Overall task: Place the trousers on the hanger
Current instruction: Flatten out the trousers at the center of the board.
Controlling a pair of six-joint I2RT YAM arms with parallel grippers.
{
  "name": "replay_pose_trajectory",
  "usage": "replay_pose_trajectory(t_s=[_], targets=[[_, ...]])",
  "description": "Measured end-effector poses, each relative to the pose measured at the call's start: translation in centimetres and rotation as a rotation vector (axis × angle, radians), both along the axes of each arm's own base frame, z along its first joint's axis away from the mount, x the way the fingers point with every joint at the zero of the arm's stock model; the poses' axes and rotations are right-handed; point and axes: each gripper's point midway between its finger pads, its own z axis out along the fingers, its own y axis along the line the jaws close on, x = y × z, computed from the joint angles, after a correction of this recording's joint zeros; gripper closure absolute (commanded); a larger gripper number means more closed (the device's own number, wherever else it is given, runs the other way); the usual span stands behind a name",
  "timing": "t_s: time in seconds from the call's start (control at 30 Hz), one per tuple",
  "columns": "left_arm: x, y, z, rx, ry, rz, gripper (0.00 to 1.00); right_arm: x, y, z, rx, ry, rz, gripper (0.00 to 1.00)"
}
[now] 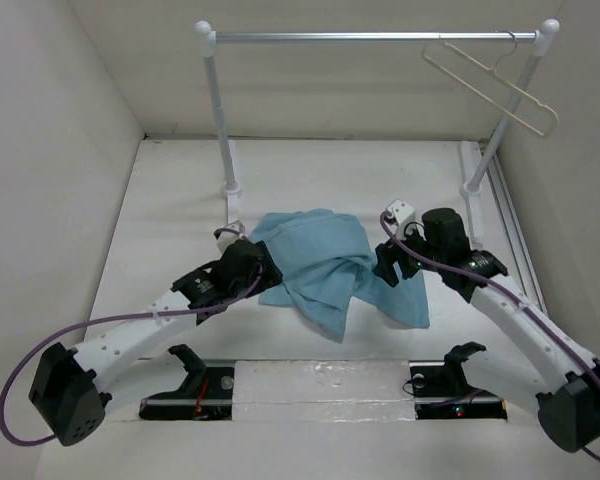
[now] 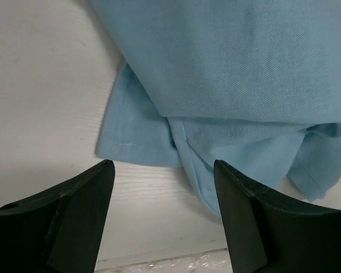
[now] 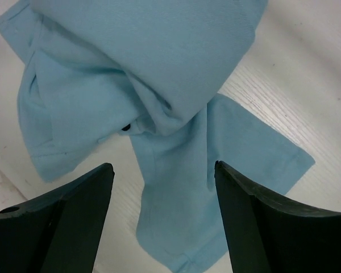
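The light blue trousers (image 1: 325,265) lie crumpled in a heap on the table between both arms. They fill the upper part of the left wrist view (image 2: 233,85) and the right wrist view (image 3: 159,91), where a small dark button (image 3: 125,128) shows. The cream-beige hanger (image 1: 490,80) hangs tilted from the silver rail at the back right. My left gripper (image 1: 265,265) is open at the heap's left edge, its jaws (image 2: 163,187) empty over bare table. My right gripper (image 1: 390,268) is open above the right side of the cloth (image 3: 163,193), holding nothing.
The silver rail (image 1: 370,37) on white posts (image 1: 220,120) spans the back of the table. White walls close in the left, right and back. A strip with black mounts (image 1: 320,385) runs along the near edge.
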Motion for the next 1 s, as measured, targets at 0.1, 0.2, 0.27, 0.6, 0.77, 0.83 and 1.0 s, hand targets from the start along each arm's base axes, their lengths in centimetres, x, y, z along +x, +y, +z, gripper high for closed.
replay_pose_trajectory(t_s=[0.1, 0.2, 0.27, 0.6, 0.77, 0.83, 1.0], targets=[[-0.2, -1.3, -2.2, -0.072, 0.033, 0.004, 0.34, 1.7, 1.1, -1.9, -0.004, 0.039, 0.015, 0.26], [-0.4, -2.6, -4.9, -0.112, 0.082, -0.011, 0.35, 2.9, 1.9, -3.9, -0.008, 0.082, 0.024, 0.31], [-0.3, -3.5, -6.4, -0.123, 0.117, -0.023, 0.40, 3.6, 2.4, -4.6, -0.003, 0.092, 0.027, 0.51], [2.7, -5.3, -7.7, -0.128, 0.123, -0.019, 1.00, 5.3, 4.3, -2.4, -0.027, 0.039, 0.028, 1.00], [5.7, -0.8, 1.6, -0.163, -0.089, 0.071, 1.00, 4.3, 6.8, 9.5, 0.002, -0.178, 0.083, 1.00], [6.7, 2.0, 7.7, -0.185, -0.236, 0.124, 1.00, 2.9, 7.8, 12.9, 0.027, -0.228, 0.115, 1.00], [5.9, 7.8, 16.3, -0.124, -0.444, 0.243, 1.00, -2.7, 13.4, 10.5, 0.011, -0.162, 0.326, 1.00]])
